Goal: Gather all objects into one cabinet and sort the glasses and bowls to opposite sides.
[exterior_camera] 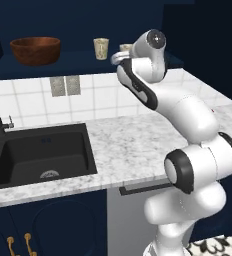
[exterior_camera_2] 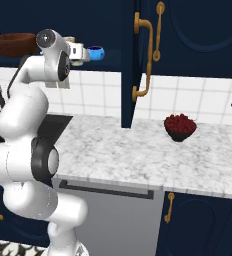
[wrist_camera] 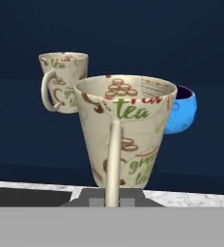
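Cups are the matter in hand: the end effector [wrist_camera: 113, 202] is clenched on the handle of the nearer beige cup [wrist_camera: 126, 130], carrying it upright at the level of the cabinet shelf [exterior_camera: 78, 62]. Taking the wooden bowl [exterior_camera: 35, 50] as the landmark, the other cup [exterior_camera: 101, 48] is standing on the shelf a little way to its right, the carried cup [exterior_camera: 124, 48] is further right again, peeking out beside the wrist, and the blue bowl [exterior_camera_2: 96, 53] is furthest from the wooden bowl, just past the end effector. In the hand view the blue bowl [wrist_camera: 181, 110] is sitting close behind the carried cup, so the likely risk is nudging it while setting down. The step probably calls for keeping the cup level, easing it down next to the standing cup [wrist_camera: 63, 82] rather than against the blue bowl, and releasing only once its base is resting flat. The countertop [exterior_camera_2: 138, 150] below is carrying a dark bowl of red fruit [exterior_camera_2: 180, 126], well apart from all this.
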